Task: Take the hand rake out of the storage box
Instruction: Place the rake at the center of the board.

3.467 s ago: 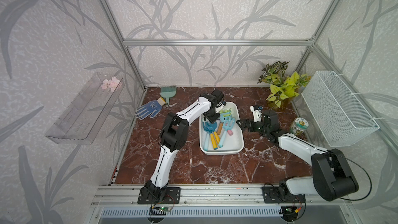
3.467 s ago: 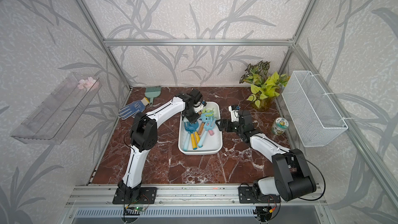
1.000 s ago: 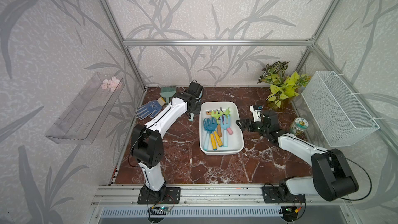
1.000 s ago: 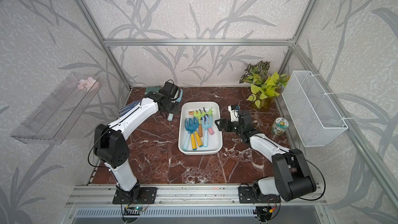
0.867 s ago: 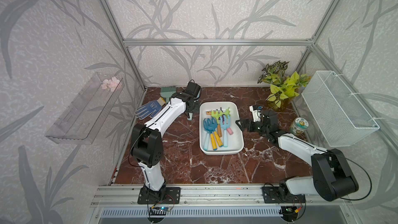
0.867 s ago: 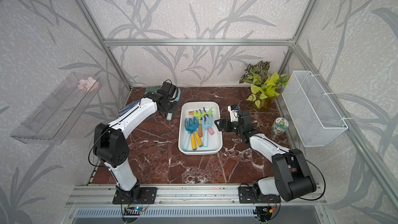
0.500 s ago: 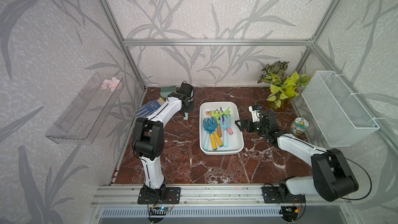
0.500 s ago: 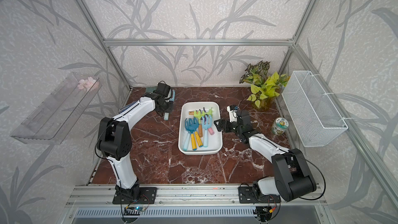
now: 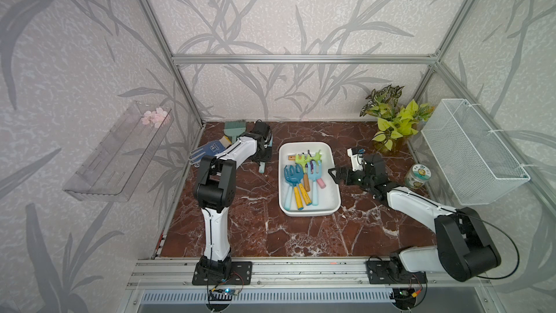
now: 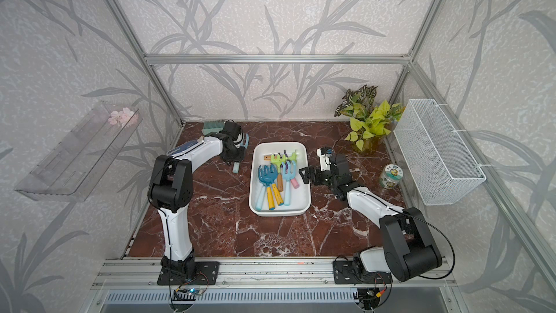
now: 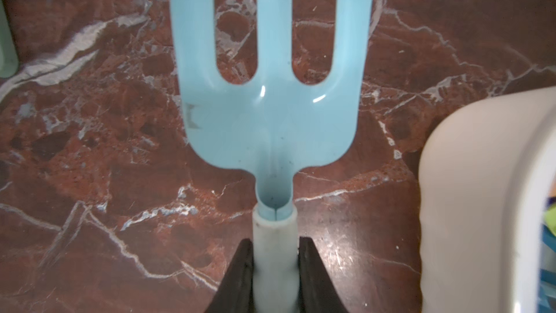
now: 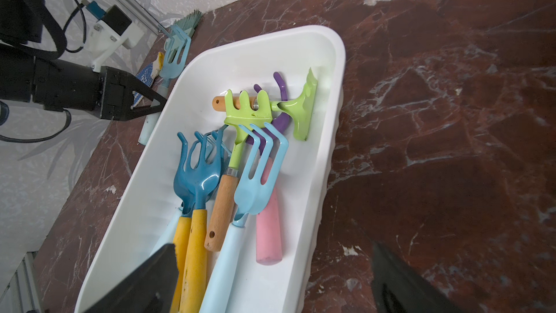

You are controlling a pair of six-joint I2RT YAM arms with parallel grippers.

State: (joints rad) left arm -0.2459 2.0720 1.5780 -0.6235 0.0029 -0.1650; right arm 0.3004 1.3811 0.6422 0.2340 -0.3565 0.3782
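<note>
The storage box, a shallow white tub, sits mid-table with several coloured rakes in it. A light blue hand rake lies outside it, low over the marble just left of the box; in a top view its pale handle shows. My left gripper is shut on that handle, both black fingers pressed to it. My right gripper stands open at the box's right rim, nothing between its fingers.
A green brush and a blue glove lie at the back left, close to my left wrist. At the back right stands a plant, nearer a jar. A wire basket and a clear tray hang on the walls.
My left gripper has carried the light blue rake out of the box and leftward toward the back-left corner. The right gripper has stayed open beside the box.
</note>
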